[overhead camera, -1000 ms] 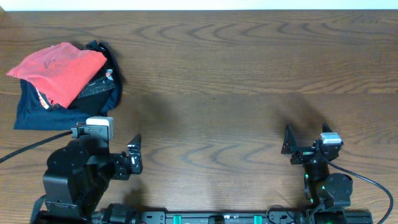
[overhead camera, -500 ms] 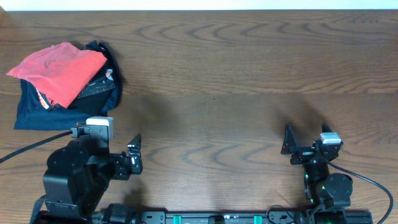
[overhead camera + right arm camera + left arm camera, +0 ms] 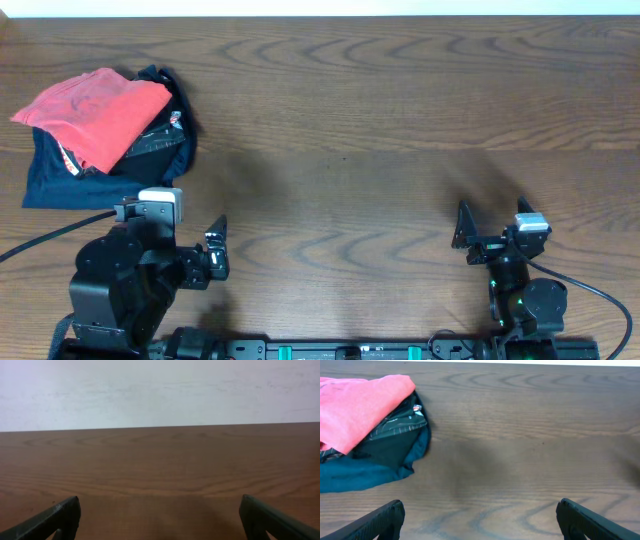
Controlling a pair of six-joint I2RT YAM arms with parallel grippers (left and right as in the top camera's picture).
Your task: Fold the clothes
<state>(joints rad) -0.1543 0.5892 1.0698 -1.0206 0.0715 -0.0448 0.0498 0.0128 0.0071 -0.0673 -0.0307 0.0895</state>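
Observation:
The clothes, a coral-red shirt (image 3: 95, 115), lie bunched on top of a pile of dark garments at the table's far left; the left wrist view shows the shirt (image 3: 360, 410) at its upper left. My left gripper (image 3: 182, 224) hovers near the front edge, below and to the right of the pile, open and empty (image 3: 480, 510). My right gripper (image 3: 492, 215) stands open at the front right, far from the shirt, with only bare wood between its fingers (image 3: 160, 505).
Navy and black garments (image 3: 60, 180) with white lettering lie under the red shirt, one hem spilling toward the front (image 3: 370, 467). A black cable (image 3: 50, 235) runs off the left arm. The wooden table (image 3: 380, 120) ends at a pale wall behind.

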